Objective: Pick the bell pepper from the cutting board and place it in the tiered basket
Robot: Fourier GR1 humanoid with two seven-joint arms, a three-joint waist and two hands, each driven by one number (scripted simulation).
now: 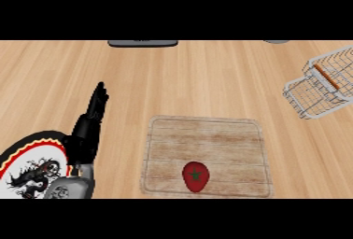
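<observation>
You have the left hand [93, 116] at the lower left, fingers straight and pointing away up the bench [207, 79], holding nothing. Just to its left, partly under the wrist, lies a plate [27, 148] with a dragon drawing. To the hand's right, apart from it, sits the wooden cutting board [207, 140]. The red bell pepper [196, 176] lies on the board's near part, its green stem facing up. Far right of the hand stands the wire tiered basket [322, 86]. Beyond the fingertips, a dark flat object [143, 43] is cut off.
</observation>
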